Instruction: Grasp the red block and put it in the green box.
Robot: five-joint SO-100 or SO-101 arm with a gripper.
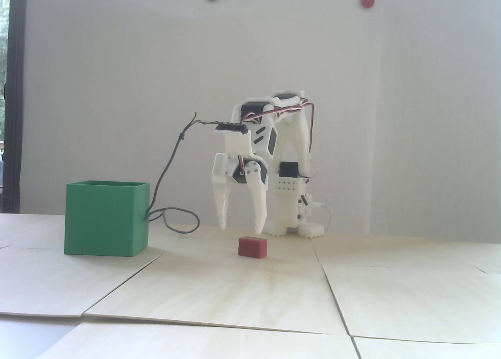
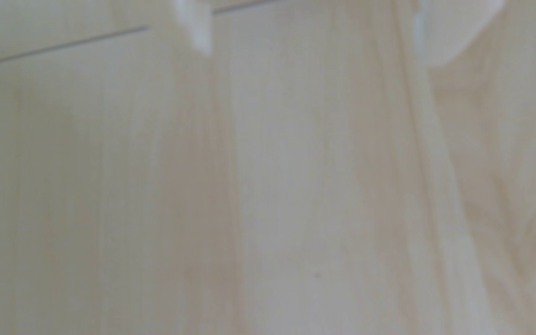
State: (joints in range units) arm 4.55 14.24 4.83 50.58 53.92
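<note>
The small dull-red block (image 1: 253,246) lies on the pale wooden table in the fixed view. Just above it hangs my white gripper (image 1: 240,230), pointing down, its two fingers spread apart and empty; the fingertip on the right in that view hovers over the block's right half. The large green box (image 1: 105,219) stands on the table to the left, well apart from the block. The blurred wrist view shows only bare wood and my gripper (image 2: 318,54), two white fingertips entering from the top edge with open space between them; block and box are out of that view.
A dark cable (image 1: 172,222) hangs from the wrist camera and loops on the table beside the box's right wall. The arm's base (image 1: 291,218) stands behind the block. Seams (image 1: 332,292) run between the wooden panels. A white wall closes the back.
</note>
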